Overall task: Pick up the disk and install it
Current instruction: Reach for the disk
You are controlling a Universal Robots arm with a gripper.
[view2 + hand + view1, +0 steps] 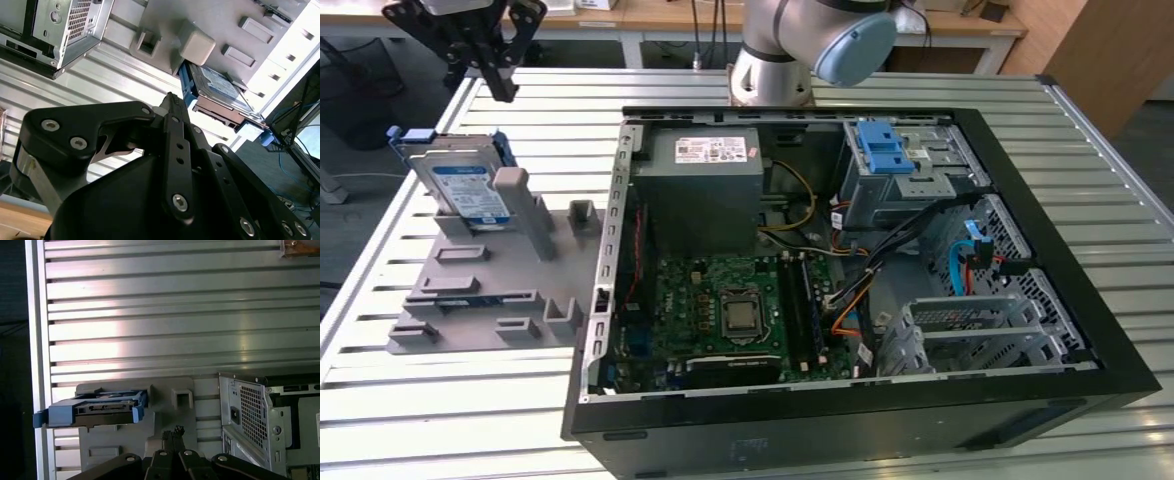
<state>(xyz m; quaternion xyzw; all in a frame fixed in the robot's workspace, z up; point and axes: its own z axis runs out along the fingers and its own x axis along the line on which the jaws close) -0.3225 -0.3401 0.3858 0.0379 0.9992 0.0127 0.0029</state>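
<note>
The disk [464,185] is a silver-grey drive with a white-and-blue label in a blue bracket. It stands on edge at the back of a grey holder fixture [480,290], at the exterior view's left. My gripper [500,90] hangs above and behind the disk, apart from it, with its black fingers drawn together on nothing. In the first wrist view the disk [100,407] lies edge-on just beyond my gripper [173,431]. In the second wrist view the disk [220,90] sits past my gripper [171,100].
An open computer case [1067,300] lies on the slatted metal table [454,420] at the exterior view's right of the fixture. Inside are a motherboard [727,300], a power supply [700,185] and a drive cage with a blue latch [887,150]. The arm's base [781,60] stands behind the case.
</note>
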